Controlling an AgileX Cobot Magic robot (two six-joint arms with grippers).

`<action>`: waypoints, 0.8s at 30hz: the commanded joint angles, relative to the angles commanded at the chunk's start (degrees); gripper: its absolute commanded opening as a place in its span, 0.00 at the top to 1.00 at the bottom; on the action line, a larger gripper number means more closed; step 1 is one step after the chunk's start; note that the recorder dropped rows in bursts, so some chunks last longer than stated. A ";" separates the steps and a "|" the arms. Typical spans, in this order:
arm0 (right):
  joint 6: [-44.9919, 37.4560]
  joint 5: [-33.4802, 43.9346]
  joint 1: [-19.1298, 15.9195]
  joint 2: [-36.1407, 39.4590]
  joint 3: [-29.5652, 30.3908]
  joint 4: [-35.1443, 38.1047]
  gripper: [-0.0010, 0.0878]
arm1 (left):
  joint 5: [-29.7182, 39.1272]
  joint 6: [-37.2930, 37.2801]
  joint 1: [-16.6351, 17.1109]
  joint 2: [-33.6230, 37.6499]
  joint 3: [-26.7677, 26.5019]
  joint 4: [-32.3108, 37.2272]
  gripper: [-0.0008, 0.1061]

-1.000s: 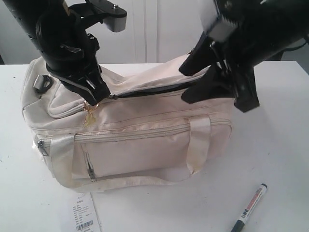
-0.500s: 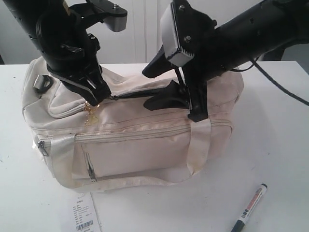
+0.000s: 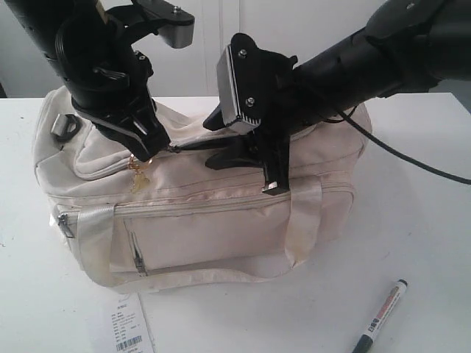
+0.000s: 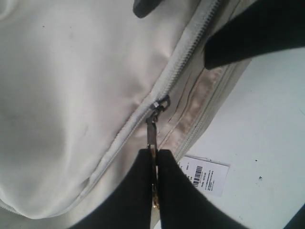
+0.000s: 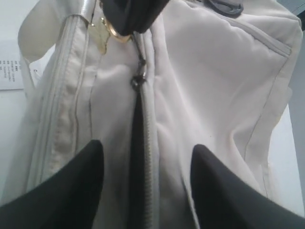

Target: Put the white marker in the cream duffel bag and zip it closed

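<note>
The cream duffel bag (image 3: 213, 228) lies on the white table, its top zip partly open as a dark slit (image 5: 138, 143). My left gripper (image 3: 149, 152) is shut on the gold zip pull (image 4: 152, 138) at the bag's left end; its fingers (image 4: 138, 191) pinch the pull flat. My right gripper (image 3: 250, 170) hangs open over the middle of the bag's top. Its fingers (image 5: 71, 191) straddle the zip line, one on each side, with nothing between them but fabric. The white marker (image 3: 380, 316) lies on the table in front of the bag, at the right, apart from both grippers.
A paper tag with a barcode (image 3: 129, 327) lies on the table in front of the bag's left end, also seen as the paper tag (image 4: 205, 174) in the left wrist view. The bag's webbing handle (image 3: 303, 220) hangs down its front. White wall panels stand behind.
My right gripper has swung left along the bag's top, from its right end to the middle, closer to the left gripper. The left gripper, bag and marker have not moved.
</note>
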 joint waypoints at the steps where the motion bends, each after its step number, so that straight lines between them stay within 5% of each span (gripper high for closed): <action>1: 0.00 0.00 0.00 0.00 0.00 -0.40 0.75 | 0.00 0.00 0.00 0.00 0.00 0.00 0.99; 4: 0.00 0.00 0.00 0.05 0.00 -0.79 0.99 | 0.00 0.00 0.00 0.00 0.00 0.00 0.99; 24: 6.83 0.72 0.00 -0.56 0.00 -2.18 0.99 | 0.00 -2.65 0.00 -2.00 0.95 6.52 0.99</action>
